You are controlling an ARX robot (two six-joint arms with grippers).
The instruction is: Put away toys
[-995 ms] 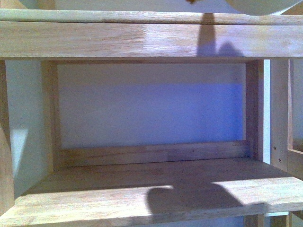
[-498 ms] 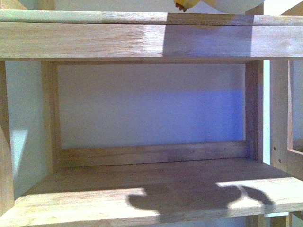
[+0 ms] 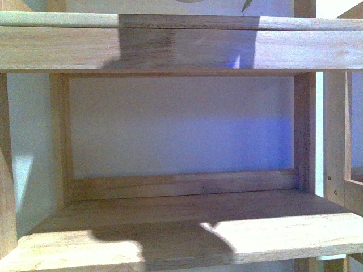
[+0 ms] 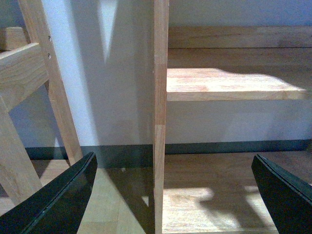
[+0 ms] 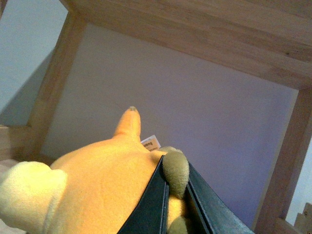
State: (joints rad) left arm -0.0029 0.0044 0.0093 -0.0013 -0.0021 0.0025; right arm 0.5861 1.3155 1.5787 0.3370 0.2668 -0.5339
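The toy is a soft orange-yellow plush animal point(image 5: 97, 190) that fills the lower part of the right wrist view. A pointed orange limb and a white tag stick out beyond it. My right gripper point(image 5: 176, 170) is shut on it, with an olive-brown ear patch point(image 5: 176, 176) pinched between the two dark fingers point(image 5: 152, 207). It hangs inside a shelf bay, under a wooden board. My left gripper point(image 4: 174, 158) is open and holds nothing, low near the floor and facing a wooden upright point(image 4: 160, 97). In the front view neither gripper shows, only small olive slivers point(image 3: 247, 5) at the top edge.
A wooden shelf unit stands against a white wall. Its upper board point(image 3: 181, 48) and lower board point(image 3: 227, 224) frame an open bay, with side posts point(image 3: 303, 130). A slanted wooden frame point(image 4: 29, 73) stands beside the left gripper. Below are wooden floor point(image 4: 219, 195) and dark skirting.
The shadows on the upper board's front and on the lower shelf have slid to the left. The pale and orange shape at the front view's top edge is gone, leaving olive slivers.
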